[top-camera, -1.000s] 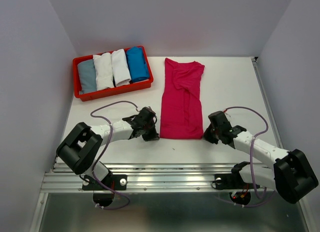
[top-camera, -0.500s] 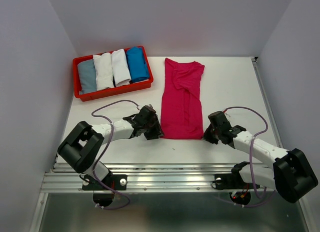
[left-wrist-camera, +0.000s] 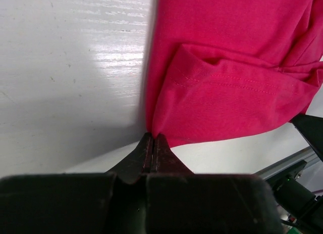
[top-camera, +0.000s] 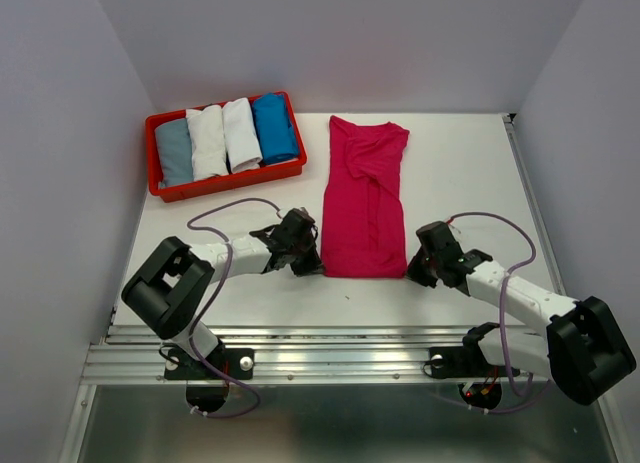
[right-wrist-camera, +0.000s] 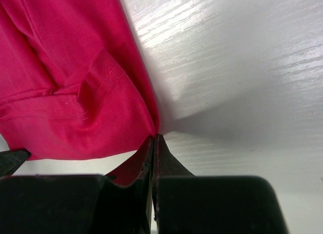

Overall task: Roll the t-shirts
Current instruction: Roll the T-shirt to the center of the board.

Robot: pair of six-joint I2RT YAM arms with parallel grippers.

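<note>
While four rolled t-shirts sit in the red tray at eleven o'clock, the pink t-shirt lies flat at centre, not yet rolled. The left gripper and right gripper are closed, pinching its six-o'clock corners.

The white left arm and the white right arm lie low, bent inward toward each other. The black two-finger left gripper is squeezed tight, with a corner of the bright pink cloth t-shirt pinched at its fingertips. The black two-finger right gripper pinches the other corner the same way.
</note>
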